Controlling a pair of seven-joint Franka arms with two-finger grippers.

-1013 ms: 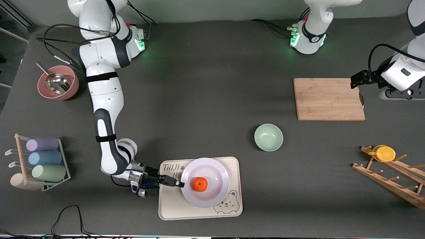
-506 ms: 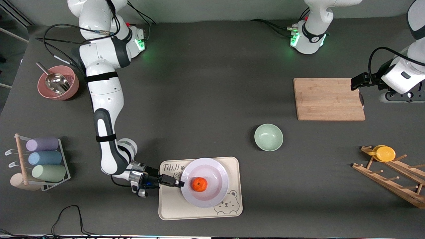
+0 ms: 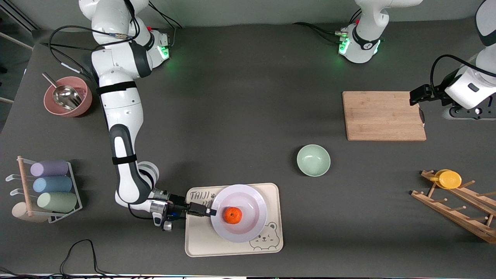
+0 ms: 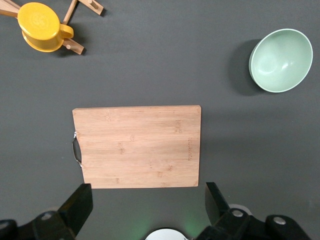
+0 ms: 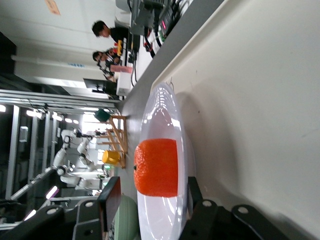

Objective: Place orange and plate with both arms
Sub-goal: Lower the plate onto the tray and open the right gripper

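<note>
Front view: set high, looking steeply down across the whole tabletop [image 3: 240,116] toward both arm bases. Left wrist view: held well above the tabletop [image 4: 150,65], facing straight down on the cutting board [image 4: 137,146], green bowl [image 4: 281,60] and yellow cup [image 4: 42,20]; all three also appear in the front view. Right wrist view: low, close, skimming sideways along the tray [image 5: 265,100] at the plate [image 5: 162,165] and orange [image 5: 156,167], both shared with the front view.
</note>
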